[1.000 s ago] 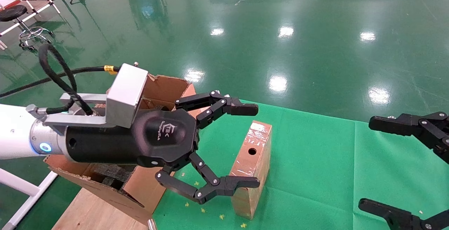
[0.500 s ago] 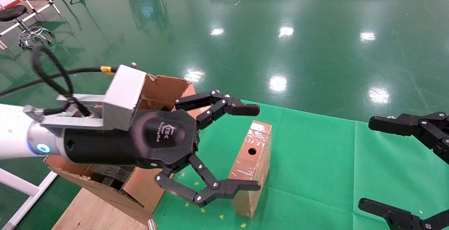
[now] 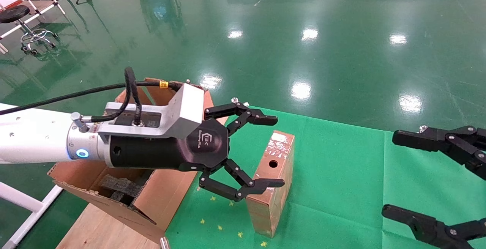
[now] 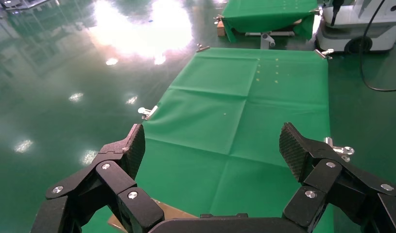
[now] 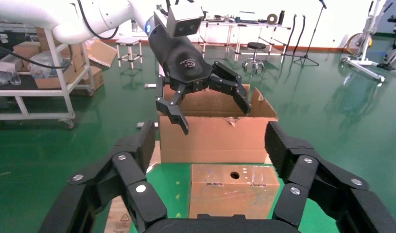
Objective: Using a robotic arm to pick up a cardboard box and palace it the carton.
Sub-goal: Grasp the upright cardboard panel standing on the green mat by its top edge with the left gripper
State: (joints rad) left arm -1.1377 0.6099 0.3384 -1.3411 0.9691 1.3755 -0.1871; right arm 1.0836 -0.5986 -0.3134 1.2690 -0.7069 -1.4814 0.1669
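Note:
The cardboard box (image 3: 279,148), slim, brown and taped, with a round hole, stands on edge on the green cloth. It also shows in the right wrist view (image 5: 233,194). The white robotic arm (image 3: 34,142) reaches in from the left. My left gripper (image 3: 277,151) is open and empty, held high on the carton's side of the box, its fingertips spanning the box's length. The left wrist view (image 4: 213,145) shows its jaws wide apart over the cloth. The carton (image 3: 163,199), with a ragged rim and black foam (image 3: 117,186) inside, stands left of the box. My right gripper (image 3: 393,174) is open at the right edge.
The green cloth (image 3: 341,165) covers the table, with its far edge just behind the box. The carton rests on a wooden board (image 3: 98,230) at the cloth's left. A stool (image 3: 15,13) and stands are on the floor far left. Small yellow specks lie near the box.
My left gripper has rolled so its silver camera block faces up, and it has moved forward and down toward the box. My right gripper has begun to close.

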